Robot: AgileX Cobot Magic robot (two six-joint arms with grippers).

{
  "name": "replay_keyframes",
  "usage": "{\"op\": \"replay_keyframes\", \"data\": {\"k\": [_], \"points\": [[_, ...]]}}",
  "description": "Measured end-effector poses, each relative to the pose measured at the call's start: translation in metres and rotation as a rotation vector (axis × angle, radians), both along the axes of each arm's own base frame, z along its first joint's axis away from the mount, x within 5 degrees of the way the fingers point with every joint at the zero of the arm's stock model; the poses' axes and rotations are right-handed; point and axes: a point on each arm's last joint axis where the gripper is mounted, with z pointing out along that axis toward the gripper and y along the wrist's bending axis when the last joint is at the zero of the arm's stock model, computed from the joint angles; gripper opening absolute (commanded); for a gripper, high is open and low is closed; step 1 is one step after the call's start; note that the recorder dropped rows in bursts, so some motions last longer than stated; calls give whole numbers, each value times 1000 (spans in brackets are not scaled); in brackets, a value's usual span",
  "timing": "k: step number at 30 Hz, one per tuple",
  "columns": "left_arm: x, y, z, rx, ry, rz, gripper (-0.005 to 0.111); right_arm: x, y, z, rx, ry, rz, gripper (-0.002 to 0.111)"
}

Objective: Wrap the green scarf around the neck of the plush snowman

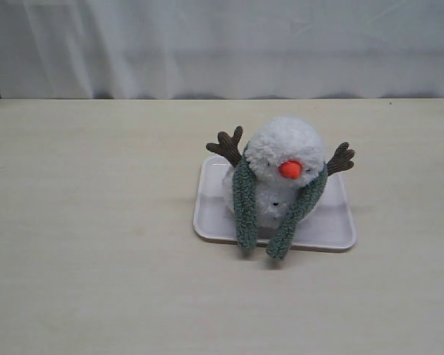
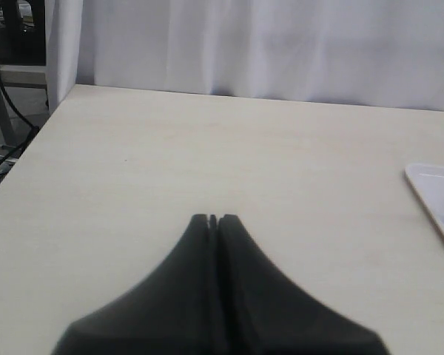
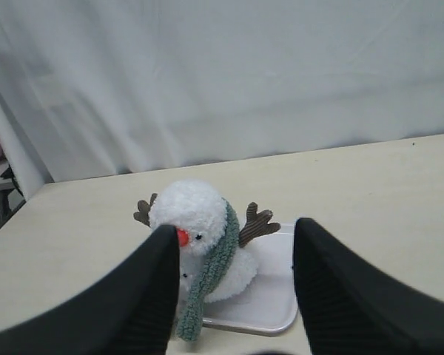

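You see the snowman (image 1: 281, 159) sitting on a white tray (image 1: 333, 222) mid-table (image 1: 96, 222), head tipped forward, twig arms out to both sides. The scarf (image 1: 244, 203) runs behind the head and down over both shoulders. Its two ends hang down the front, apart and uncrossed, and reach the tray's front rim. The neck is hidden under scarf and head.

Your left gripper (image 2: 213, 219) is closed, jaws pressed together with nothing between them, above bare table, with only the tray's corner in its wrist view. Your right gripper (image 3: 235, 228) is open and empty, fingers wide apart, well back from the snowman, which shows between them.
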Motion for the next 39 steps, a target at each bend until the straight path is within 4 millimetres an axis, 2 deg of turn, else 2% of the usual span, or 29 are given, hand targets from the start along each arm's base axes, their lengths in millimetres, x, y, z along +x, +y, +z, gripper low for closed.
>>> {"op": "replay_keyframes", "data": {"k": [6, 11, 18, 22, 25, 29, 34, 39], "points": [[0, 0, 0, 0, 0, 0, 0, -5, -4, -1, 22, -21, 4, 46], [0, 0, 0, 0, 0, 0, 0, -13, -1, -10, 81, 8, 4, 46], [0, 0, 0, 0, 0, 0, 0, -24, 19, -28, 236, 123, -8, 46], [0, 0, 0, 0, 0, 0, 0, -29, 33, -30, 354, 184, 3, 46], [0, 0, 0, 0, 0, 0, 0, -30, 37, -30, 385, 191, -7, 46], [0, 0, 0, 0, 0, 0, 0, -28, 38, -20, 432, 85, 16, 46], [0, 0, 0, 0, 0, 0, 0, -28, 37, 9, 533, -212, 73, 46], [0, 0, 0, 0, 0, 0, 0, -32, 35, 24, 584, -375, 104, 46]]}}
